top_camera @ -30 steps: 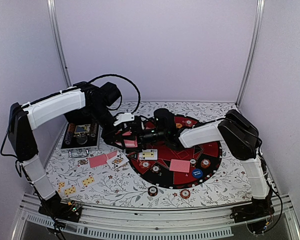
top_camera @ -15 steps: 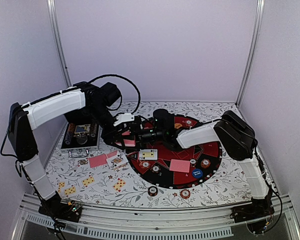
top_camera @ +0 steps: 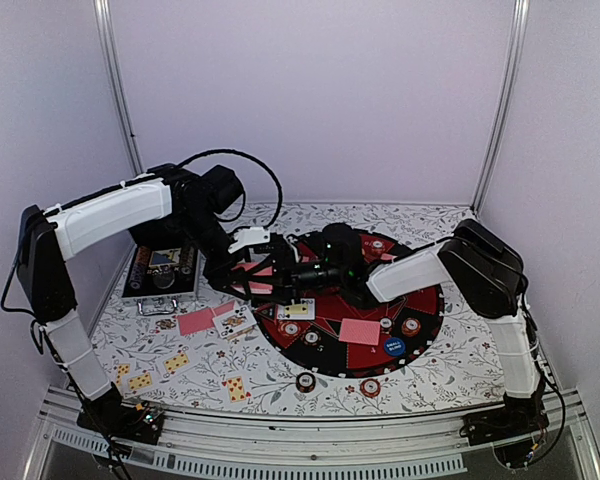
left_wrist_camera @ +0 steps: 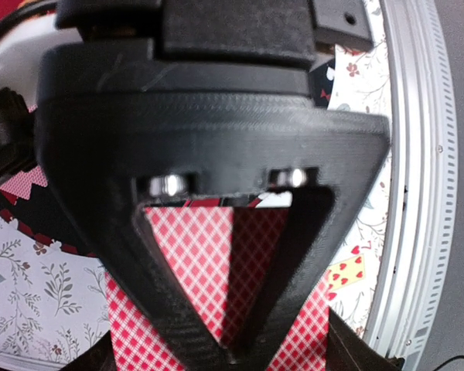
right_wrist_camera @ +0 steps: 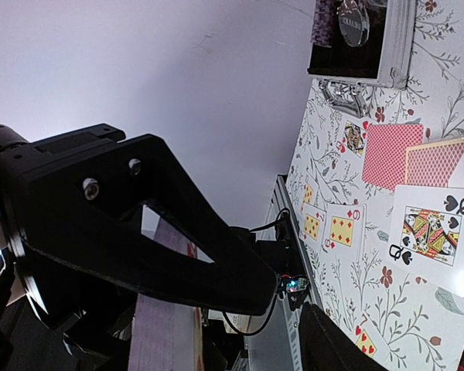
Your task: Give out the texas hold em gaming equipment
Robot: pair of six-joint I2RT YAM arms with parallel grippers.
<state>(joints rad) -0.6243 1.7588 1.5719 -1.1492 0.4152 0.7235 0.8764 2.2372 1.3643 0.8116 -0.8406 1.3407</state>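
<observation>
Pink-red cards [left_wrist_camera: 189, 247] sit pinched between the fingers of the left gripper [left_wrist_camera: 230, 355]; right gripper [top_camera: 278, 270] just beside, partly open.

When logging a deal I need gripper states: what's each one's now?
Left gripper: shut on the red-backed playing cards.
Right gripper: beside those cards; partly open.

My left gripper [top_camera: 257, 278] and right gripper [top_camera: 283, 272] meet over mat's [top_camera: 425, 300] left edge: no passage between them for me. Left arm [top_camera: 110, 212] hangs over case [top_camera: 160, 297], blocking it from above. Loose cards [top_camera: 195, 321] litter cloth [top_camera: 475, 345] left of mat; 2 chips [top_camera: 305, 381] lie just off near rim. I see bare cloth right of mat and narrow bare strip behind it: room to pass.
</observation>
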